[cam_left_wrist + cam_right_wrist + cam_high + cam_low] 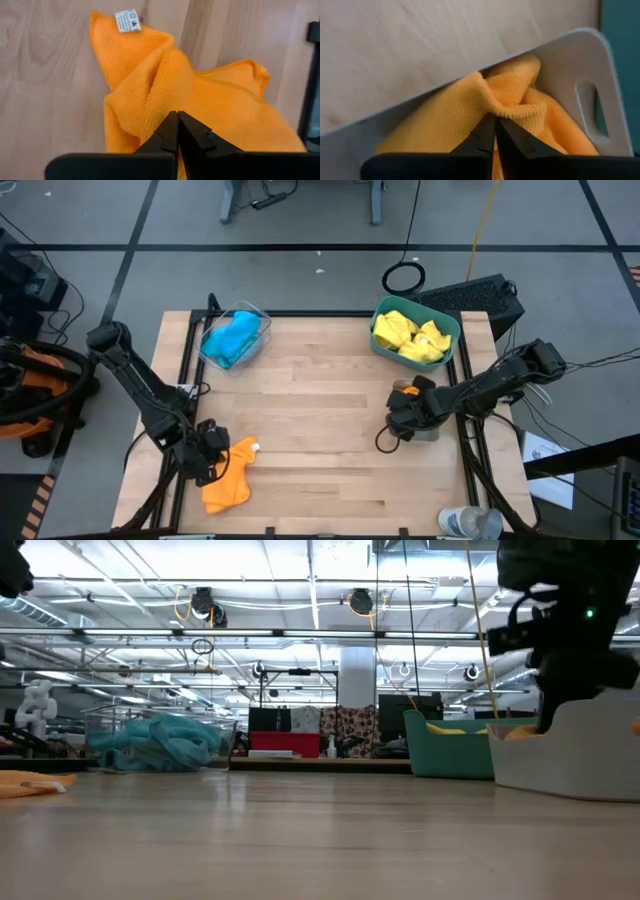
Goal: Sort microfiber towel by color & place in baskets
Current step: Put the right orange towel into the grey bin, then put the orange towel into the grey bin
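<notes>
An orange towel (230,478) lies at the table's near left, its white tag (127,21) on the wood; my left gripper (177,116) is shut at its left side (214,463). A second orange towel (470,120) sits in the small grey basket (560,50) at the right, and my right gripper (495,118) is shut inside that basket (404,412). Blue towels (233,338) fill the clear basket (262,318) at the far left. Yellow towels (412,336) fill the teal basket (450,328) at the far right. My left gripper is shut and empty over the orange towel, slanting down from above. The whole towel, with its tag corner, lies slack on the table. My right gripper pinches a puckered fold (512,111) near the middle of the orange towel between its fingertips, pointing steeply down into the grey basket. The towel rests crumpled inside the basket, one part against the wall with the handle slot (590,107).
Bare wood (330,420) spreads between the two arms. A black cable loop (384,442) lies beside the grey basket. A clear bottle (470,523) stands at the near right corner. Black rails (185,370) run along the table's left and right sides.
</notes>
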Controlling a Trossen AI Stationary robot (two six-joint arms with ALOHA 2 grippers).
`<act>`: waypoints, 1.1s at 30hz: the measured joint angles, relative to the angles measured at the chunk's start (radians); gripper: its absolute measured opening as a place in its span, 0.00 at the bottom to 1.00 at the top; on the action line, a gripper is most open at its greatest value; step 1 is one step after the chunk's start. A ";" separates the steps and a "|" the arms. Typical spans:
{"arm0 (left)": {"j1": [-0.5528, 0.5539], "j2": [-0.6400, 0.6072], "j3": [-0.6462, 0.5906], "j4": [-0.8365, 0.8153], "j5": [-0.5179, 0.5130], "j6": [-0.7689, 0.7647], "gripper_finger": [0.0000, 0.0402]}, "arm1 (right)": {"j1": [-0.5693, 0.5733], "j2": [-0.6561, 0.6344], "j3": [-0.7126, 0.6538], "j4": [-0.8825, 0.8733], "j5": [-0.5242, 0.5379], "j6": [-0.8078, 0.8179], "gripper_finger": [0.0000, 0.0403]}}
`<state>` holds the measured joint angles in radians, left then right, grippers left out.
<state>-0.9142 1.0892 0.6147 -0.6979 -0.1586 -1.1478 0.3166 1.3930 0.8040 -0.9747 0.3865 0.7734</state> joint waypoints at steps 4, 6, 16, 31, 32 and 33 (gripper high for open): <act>0.000 0.035 0.000 -0.001 -0.001 0.001 0.03 | -0.037 0.000 -0.049 0.034 -0.050 -0.018 0.01; 0.000 0.054 0.000 -0.001 -0.002 0.001 0.03 | -0.054 -0.001 -0.062 0.070 -0.082 -0.045 0.01; 0.000 0.072 0.041 0.010 -0.002 0.053 0.11 | -0.037 -0.048 0.059 -0.003 -0.084 -0.024 0.01; -0.003 0.272 0.000 0.005 0.112 0.163 0.58 | 0.120 -0.060 0.169 0.107 0.081 0.006 0.01; -0.003 0.292 0.002 0.027 0.112 0.188 0.54 | 0.130 -0.060 0.169 0.132 0.090 -0.001 0.01; -0.003 0.311 0.002 0.051 0.103 0.205 0.48 | 0.140 -0.060 0.169 0.162 0.103 -0.013 0.01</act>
<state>-0.9175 1.4000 0.6172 -0.6465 -0.0556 -0.9426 0.4564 1.3327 0.9730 -0.8123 0.4898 0.7608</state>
